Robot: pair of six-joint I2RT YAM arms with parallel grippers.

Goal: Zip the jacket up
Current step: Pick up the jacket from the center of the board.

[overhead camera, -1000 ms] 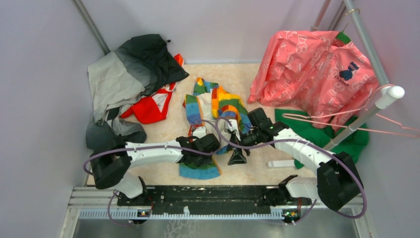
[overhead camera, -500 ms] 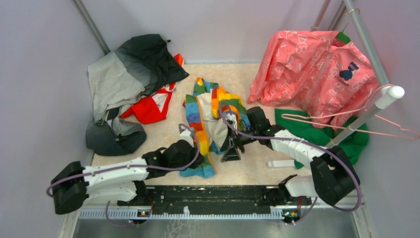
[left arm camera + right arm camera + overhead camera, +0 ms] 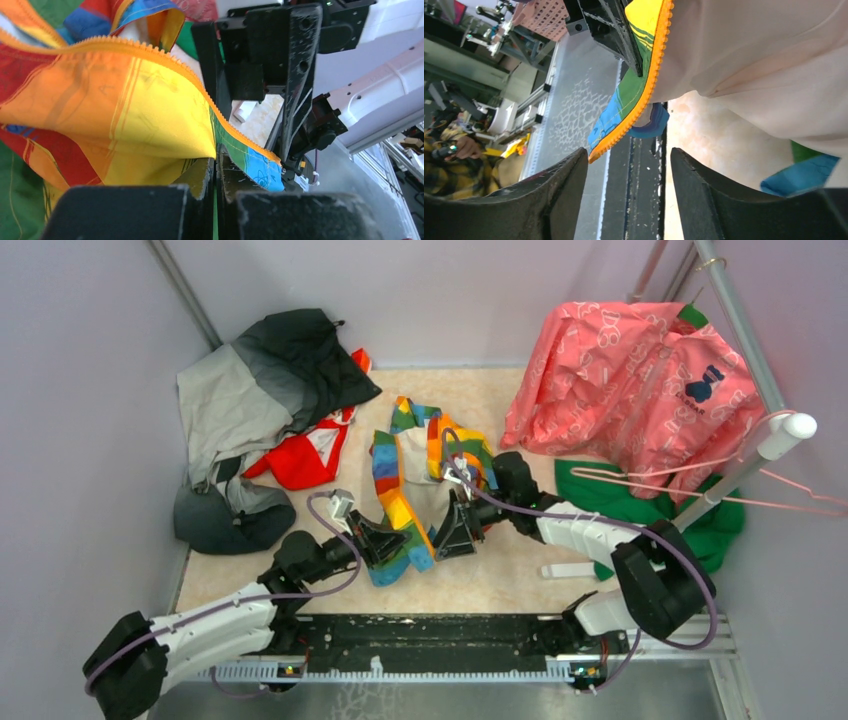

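The jacket (image 3: 398, 475), striped in rainbow bands, lies on the bench (image 3: 500, 585) at the middle of the top view, its collar end toward the upper part of the frame and its front spread open so that the pale lining (image 3: 764, 65) shows. The left end effector (image 3: 388, 540) reaches in from the lower left and is clenched on the lower end of the jacket's left-hand panel. In the left wrist view the fingers (image 3: 200, 175) are pressed together with yellow and green fabric pinched between them, just under the orange zipper (image 3: 150, 50), which runs across that frame from upper left to lower right. The right end effector (image 3: 458, 530) stands just to the right of that held corner, released, with its jaws apart. In the right wrist view the blue corner of the panel and the tip of its zipper edge hang above the gap between the two fingers (image 3: 559, 200), touching neither. A grey-and-black jacket (image 3: 260, 400) and a red garment (image 3: 300, 462) lie at the upper left, a pink patterned garment (image 3: 630, 390) hangs at the upper right, and a green cloth (image 3: 630, 512) lies below it.
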